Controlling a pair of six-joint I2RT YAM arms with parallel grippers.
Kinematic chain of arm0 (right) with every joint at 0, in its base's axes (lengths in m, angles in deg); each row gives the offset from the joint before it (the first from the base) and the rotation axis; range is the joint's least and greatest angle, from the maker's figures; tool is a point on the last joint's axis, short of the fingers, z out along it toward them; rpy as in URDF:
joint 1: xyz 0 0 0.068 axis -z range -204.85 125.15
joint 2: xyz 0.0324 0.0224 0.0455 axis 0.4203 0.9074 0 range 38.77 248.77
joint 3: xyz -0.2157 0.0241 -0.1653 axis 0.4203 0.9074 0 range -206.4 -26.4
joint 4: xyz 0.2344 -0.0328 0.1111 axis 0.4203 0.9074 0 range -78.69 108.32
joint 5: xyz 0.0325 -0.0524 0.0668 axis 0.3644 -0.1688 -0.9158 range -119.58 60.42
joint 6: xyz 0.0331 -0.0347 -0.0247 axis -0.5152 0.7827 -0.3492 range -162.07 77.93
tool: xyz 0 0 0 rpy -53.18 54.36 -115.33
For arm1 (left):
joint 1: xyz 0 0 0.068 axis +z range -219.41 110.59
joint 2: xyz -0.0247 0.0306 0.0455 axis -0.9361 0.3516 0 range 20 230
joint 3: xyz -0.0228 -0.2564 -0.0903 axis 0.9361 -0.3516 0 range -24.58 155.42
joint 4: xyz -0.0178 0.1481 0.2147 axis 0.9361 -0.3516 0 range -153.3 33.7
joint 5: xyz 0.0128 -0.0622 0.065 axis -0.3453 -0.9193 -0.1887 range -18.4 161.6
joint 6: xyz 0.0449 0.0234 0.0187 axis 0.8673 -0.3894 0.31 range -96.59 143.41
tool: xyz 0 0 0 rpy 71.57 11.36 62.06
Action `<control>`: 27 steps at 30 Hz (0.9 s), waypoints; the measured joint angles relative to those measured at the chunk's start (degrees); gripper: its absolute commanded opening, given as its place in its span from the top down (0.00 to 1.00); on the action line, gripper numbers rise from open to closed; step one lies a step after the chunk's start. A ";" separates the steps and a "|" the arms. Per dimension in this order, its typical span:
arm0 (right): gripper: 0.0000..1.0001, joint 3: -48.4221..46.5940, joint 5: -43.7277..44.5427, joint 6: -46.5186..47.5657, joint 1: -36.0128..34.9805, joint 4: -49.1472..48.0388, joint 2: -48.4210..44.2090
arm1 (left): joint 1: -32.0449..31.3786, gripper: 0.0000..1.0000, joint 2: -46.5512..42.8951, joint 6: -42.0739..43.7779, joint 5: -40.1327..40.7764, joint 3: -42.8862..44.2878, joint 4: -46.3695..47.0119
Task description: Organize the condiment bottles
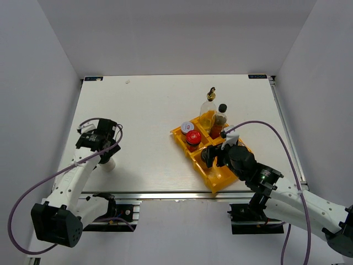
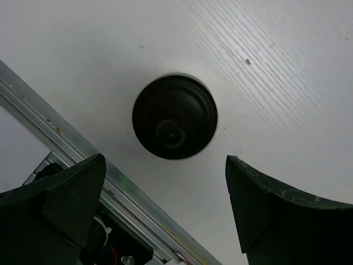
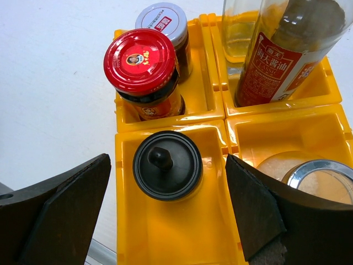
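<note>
A black-lidded shaker (image 2: 175,117) stands on the white table near the front left edge; its pale body shows in the top view (image 1: 107,164). My left gripper (image 2: 165,160) hovers above it, open and empty, also in the top view (image 1: 103,150). The yellow tray (image 3: 220,118) holds a red-lidded jar (image 3: 144,72), a silver-lidded jar (image 3: 162,22), a brown sauce bottle (image 3: 278,61), a clear glass bottle (image 3: 240,27), a second black-lidded shaker (image 3: 182,176) and a silver-lidded shaker (image 3: 320,176). My right gripper (image 3: 168,159) is open above that black-lidded shaker, its fingers apart from it.
The tray (image 1: 177,134) sits right of the table's centre, with the gold-spouted bottle (image 1: 208,107) and black-capped bottle (image 1: 221,118) tallest at its far side. An aluminium rail (image 2: 83,165) runs along the table's near edge, close to the left shaker. White walls enclose the table.
</note>
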 measured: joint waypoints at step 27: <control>0.11 1.60 0.98 0.61 0.02 -0.04 -0.68 | 9.99 0.36 8.85 5.79 -4.44 -4.63 12.59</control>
